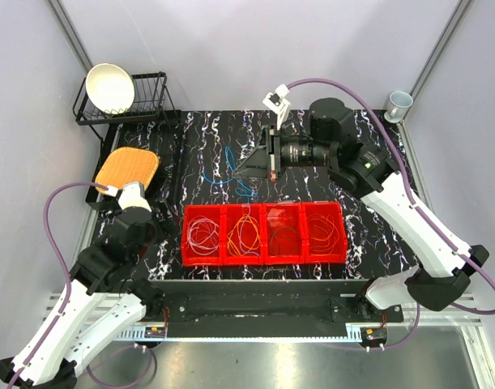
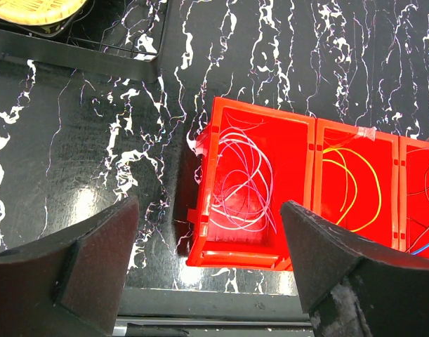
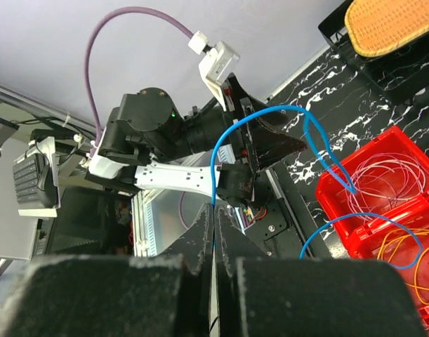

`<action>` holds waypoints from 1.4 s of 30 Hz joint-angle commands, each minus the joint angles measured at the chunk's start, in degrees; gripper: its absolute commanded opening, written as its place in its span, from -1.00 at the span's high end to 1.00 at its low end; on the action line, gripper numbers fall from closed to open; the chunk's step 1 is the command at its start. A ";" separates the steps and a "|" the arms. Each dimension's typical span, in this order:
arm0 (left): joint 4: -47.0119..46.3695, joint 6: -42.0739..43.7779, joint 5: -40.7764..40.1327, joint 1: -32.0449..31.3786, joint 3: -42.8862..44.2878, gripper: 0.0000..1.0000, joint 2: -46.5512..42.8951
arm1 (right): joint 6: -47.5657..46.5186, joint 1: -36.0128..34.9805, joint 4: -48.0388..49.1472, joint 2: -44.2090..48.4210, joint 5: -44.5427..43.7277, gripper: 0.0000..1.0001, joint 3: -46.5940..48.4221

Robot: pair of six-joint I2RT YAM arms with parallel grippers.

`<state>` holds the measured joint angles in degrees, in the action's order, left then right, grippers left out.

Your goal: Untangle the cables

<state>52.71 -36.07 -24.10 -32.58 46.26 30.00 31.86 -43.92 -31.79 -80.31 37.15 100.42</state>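
A row of red bins (image 1: 263, 258) stands near the table's front. They hold white cables (image 1: 202, 233), orange and yellow cables (image 1: 246, 232), brown cables (image 1: 285, 237) and red cables (image 1: 324, 232). My right gripper (image 1: 247, 168) hovers behind the bins and is shut on a blue cable (image 1: 233, 164). In the right wrist view the gripper (image 3: 215, 214) pinches the blue cable (image 3: 270, 111), which loops down toward the bins. My left gripper (image 2: 210, 281) is open and empty to the left of the bin (image 2: 232, 254) with the white cables (image 2: 246, 189).
A wire dish rack (image 1: 154, 97) with a white bowl (image 1: 111, 87) stands at the back left. A woven bamboo tray (image 1: 127, 168) lies on a black rack left of the bins. A mug (image 1: 398, 104) sits at the back right corner.
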 commanded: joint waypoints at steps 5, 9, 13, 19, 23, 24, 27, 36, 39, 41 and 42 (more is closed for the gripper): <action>-1.64 -0.49 -1.57 -0.20 0.15 -0.69 0.06 | 0.58 -0.81 6.65 1.21 -0.50 1.00 -7.34; -1.64 -0.49 -1.65 -0.20 0.06 -0.69 0.06 | -0.39 -0.73 7.09 0.42 -1.55 1.00 -9.45; -1.73 -0.58 -1.74 -0.12 0.06 -0.69 0.41 | -1.53 -0.81 7.44 -0.46 -2.16 1.00 -10.33; -1.56 -0.66 -1.83 -0.12 0.15 -0.69 0.76 | -2.33 -0.73 7.36 -2.04 -2.78 1.00 -12.18; -1.64 -0.66 -2.01 -0.12 0.06 -0.69 0.94 | -1.89 -0.81 7.71 -1.69 -3.74 1.00 -15.34; -1.64 -0.66 -2.01 -0.12 0.15 -0.69 0.94 | -1.54 -0.73 7.97 -1.08 -4.01 1.00 -17.26; -1.56 -0.66 -2.01 -0.12 0.15 -0.69 1.29 | 0.04 -0.73 10.42 -0.37 -3.31 1.00 -21.82; -1.47 -0.75 -2.09 -0.12 0.23 -0.69 1.64 | 5.14 -1.17 17.73 -0.37 -1.63 1.00 -34.49; -1.47 -0.75 -2.09 -0.12 0.23 -0.69 1.82 | 5.58 -1.17 17.29 -0.63 -3.22 1.00 -36.17; -1.38 -0.75 -2.01 -0.03 0.32 -0.69 1.91 | 5.93 -1.17 17.11 -1.07 -4.44 1.00 -36.70; -1.47 -0.75 -2.01 -0.12 0.23 -0.69 1.91 | 5.76 -1.17 16.42 -1.25 -4.89 1.00 -36.88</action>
<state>53.08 -36.27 -24.73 -32.58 46.26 31.64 36.62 -44.58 -18.04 -82.15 34.54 63.92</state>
